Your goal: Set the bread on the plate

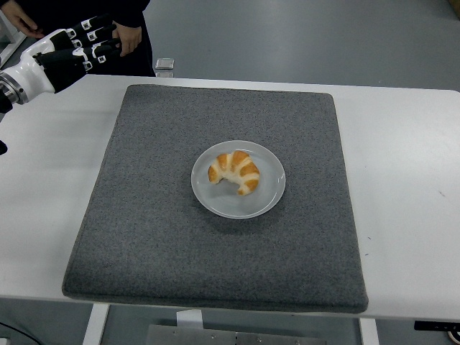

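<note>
Bread [235, 172]: crescent-shaped roll, golden-brown crust banded with pale stripes, slightly glossy. Lies wholly on the plate, a little up and left of its middle; centre of frame.

Plate [269, 199]: round, shallow, pale grey-white, smooth. Rests flat on the mat.

Mat [158, 237]: square, dark grey, felt-like, rounded corners, thick soft edge. Covers most of the table [410, 187], which is white, smooth and hard.

Left hand [75, 49]: upper left of frame, well apart from the plate; black fingers with white joint pieces, white wrist shell. Fingers extended and loosely apart, holding nothing.

Right hand: not in view.

Person [108, 18]: upper left edge, dark clothing, hands showing behind the robot's hand.

Task status, judged: placement appears complete; nothing evidently left beyond clearing the arm.
</note>
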Available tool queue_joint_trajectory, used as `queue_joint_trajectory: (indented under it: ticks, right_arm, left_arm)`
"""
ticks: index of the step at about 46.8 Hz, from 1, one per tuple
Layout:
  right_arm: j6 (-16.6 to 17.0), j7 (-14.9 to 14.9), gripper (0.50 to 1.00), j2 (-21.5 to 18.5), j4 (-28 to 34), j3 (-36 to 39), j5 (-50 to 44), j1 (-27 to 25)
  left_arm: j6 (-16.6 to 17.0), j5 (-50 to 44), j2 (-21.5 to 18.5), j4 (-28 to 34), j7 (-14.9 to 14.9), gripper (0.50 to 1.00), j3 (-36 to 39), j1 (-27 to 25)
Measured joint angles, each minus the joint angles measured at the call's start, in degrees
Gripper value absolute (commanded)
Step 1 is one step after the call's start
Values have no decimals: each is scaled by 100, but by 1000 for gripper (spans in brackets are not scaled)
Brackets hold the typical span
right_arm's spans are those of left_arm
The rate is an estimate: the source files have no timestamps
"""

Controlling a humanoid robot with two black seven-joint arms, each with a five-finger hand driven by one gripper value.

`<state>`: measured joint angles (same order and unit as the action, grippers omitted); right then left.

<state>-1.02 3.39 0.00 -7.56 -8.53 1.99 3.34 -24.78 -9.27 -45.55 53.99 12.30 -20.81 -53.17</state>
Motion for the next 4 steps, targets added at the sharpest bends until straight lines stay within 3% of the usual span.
queue_joint_trajectory:
  ticks: [4]
  right_arm:
    - [-3,0,930,0,0,0,-5,0]
  left_arm:
    - [0,-121,0,-32,0,1000,6,0]
